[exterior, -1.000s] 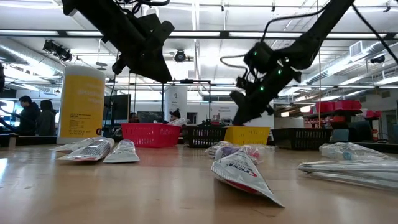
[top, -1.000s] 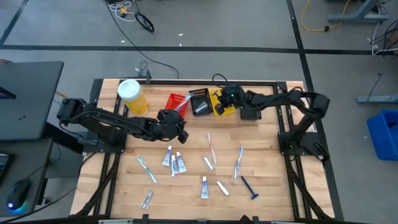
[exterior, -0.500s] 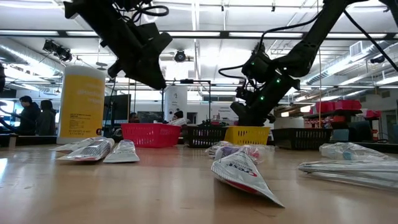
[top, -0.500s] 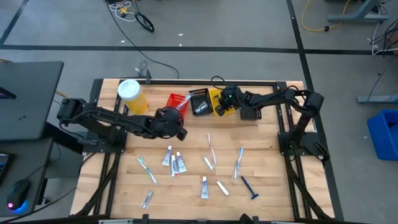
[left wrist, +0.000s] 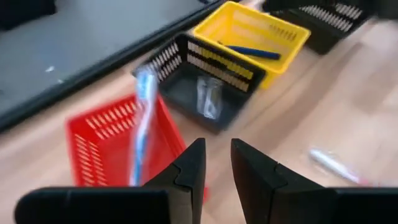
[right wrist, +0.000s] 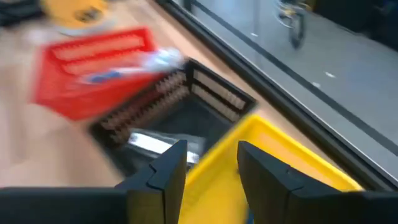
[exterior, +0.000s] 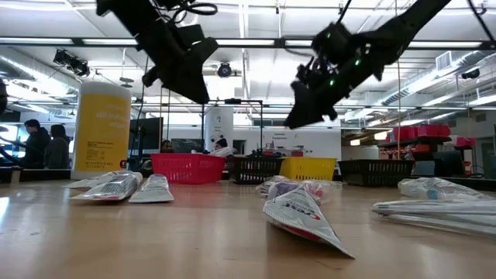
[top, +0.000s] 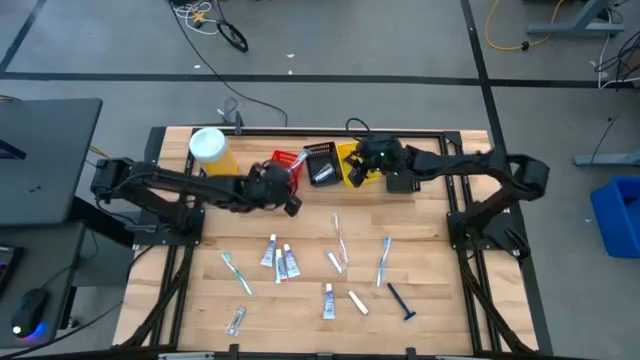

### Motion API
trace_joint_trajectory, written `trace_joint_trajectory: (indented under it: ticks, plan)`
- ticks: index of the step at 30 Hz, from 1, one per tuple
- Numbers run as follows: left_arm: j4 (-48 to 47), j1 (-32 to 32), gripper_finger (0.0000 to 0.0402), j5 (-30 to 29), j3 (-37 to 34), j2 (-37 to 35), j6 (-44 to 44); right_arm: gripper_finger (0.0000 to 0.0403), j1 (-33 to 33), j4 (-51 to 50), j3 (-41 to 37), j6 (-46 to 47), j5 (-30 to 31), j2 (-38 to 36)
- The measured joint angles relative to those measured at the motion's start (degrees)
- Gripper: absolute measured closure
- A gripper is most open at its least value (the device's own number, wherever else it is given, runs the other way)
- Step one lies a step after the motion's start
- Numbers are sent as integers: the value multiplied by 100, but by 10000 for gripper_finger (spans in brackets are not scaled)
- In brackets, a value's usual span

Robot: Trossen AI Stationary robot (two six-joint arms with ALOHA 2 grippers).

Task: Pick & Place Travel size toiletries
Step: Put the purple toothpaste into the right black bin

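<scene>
Near the far left corner of the tabletop (top: 420, 260) we see a yellow canister (top: 212, 154). Beside it, the left gripper (top: 290, 195) hangs next to the red bin (top: 285, 163); its fingers stand a little apart with nothing between them. A toothbrush (left wrist: 143, 124) leans in the red bin. Next comes the black bin (top: 320, 165) with a clear packet (left wrist: 208, 99), then the yellow bin (top: 352, 168) with a blue razor (left wrist: 252, 52). The right gripper (top: 368, 160) hovers over the yellow bin, fingers spread and empty. More toiletries (top: 283, 262) lie scattered toward the near edge of the tabletop.
</scene>
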Motion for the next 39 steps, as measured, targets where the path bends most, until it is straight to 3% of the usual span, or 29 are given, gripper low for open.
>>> trace_joint_trajectory:
  ticks: [4, 12, 19, 27, 33, 39]
  plan:
    - [-287, 447, 317, 292, 129, 8, 103, 253, 280, -305, 0, 106, -372, -402]
    - [-327, 822, 317, 1022, -513, 289, -663, 256, 1138, -993, 0, 47, -403, -752]
    - [-141, 822, 317, 1004, -401, 339, -502, 248, 1759, -1058, -4, -232, -348, -699]
    - [-191, 728, 317, 1127, 413, 297, 261, 188, 2153, -1199, -4, -179, -352, -702]
    - [-449, 539, 317, 1117, 579, 298, 22, 156, 2629, -1528, -4, -23, -358, -702]
    - [-648, 250, 317, 1087, 572, 596, -499, 152, 3146, -1828, -4, 344, -369, -702]
